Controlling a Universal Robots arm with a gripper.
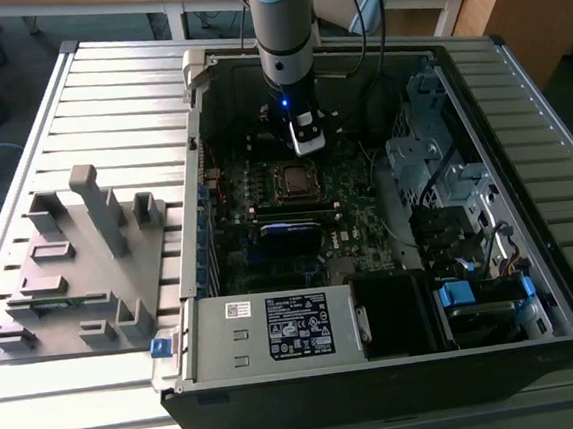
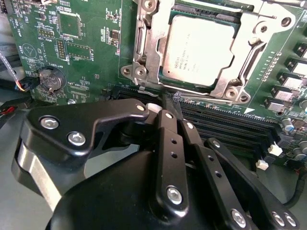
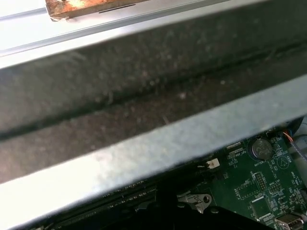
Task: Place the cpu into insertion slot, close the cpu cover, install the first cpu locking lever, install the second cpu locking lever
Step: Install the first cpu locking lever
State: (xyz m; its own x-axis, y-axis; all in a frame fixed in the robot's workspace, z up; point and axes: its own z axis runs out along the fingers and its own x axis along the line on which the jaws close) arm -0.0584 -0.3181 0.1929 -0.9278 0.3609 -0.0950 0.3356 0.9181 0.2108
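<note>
Beside memory slots (image 2: 225,125), gripper (image 2: 171,101) near cpu cover (image 2: 149,48), cpu (image 2: 199,48) seated.

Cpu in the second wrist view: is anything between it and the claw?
Nothing visible blocks it. The cpu lies seated, framed by the cpu cover; the claw hovers beside the cover's edge, above the memory slots.

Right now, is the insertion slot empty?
No, in the second wrist view the cpu sits in it, framed by the cpu cover.

Print stood on the black rectangular label (image 1: 299,326) of the silvery metal power-supply box (image 1: 218,346) and, faintly, on the dull silver-grey square cpu (image 2: 197,48) — none of it could be read.
</note>
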